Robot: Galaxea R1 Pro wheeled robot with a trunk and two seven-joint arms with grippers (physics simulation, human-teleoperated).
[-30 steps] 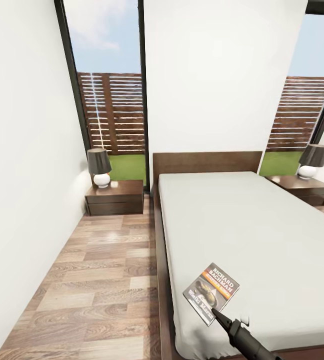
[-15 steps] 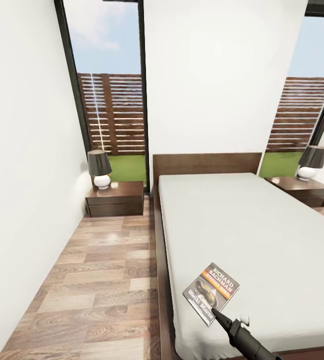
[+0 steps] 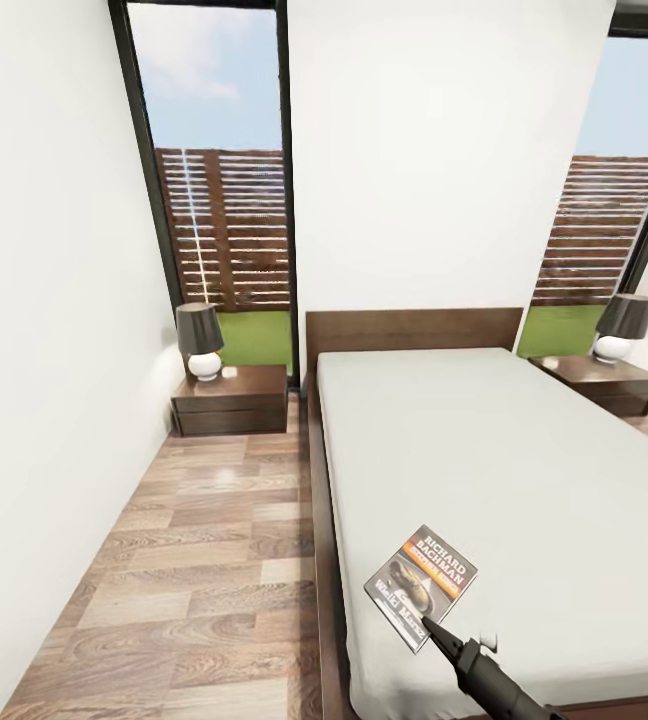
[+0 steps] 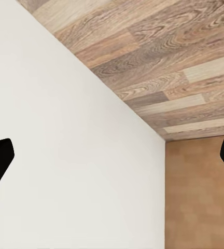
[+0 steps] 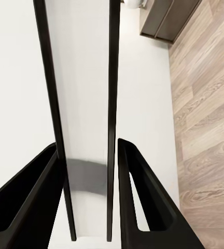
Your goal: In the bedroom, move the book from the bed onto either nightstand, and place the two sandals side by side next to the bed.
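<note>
Head view looks down the bed (image 3: 504, 460); both wrist views sit close, sharing plank floor (image 4: 164, 67).

Book (image 3: 421, 587) held up in my right gripper, at my 1 o'clock. Nightstands flank headboard: 11 (image 3: 230, 398) and 2 (image 3: 600, 382).

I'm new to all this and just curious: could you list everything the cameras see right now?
bed: 1, dark brown frame, pale grey mattress, centre-right of the room.
book: 1, dark cover with orange band, gripped at its near corner over the mattress edge.
nightstands: 2, dark brown, one left and one right of the headboard.
lamps: 2, white base with dark shade, one on each nightstand.
windows: 2, black-framed, showing fence and grass.
floor: light brown wood planks.
right hand: black, closed on the book.
left hand: black fingertips spread wide apart.
</note>
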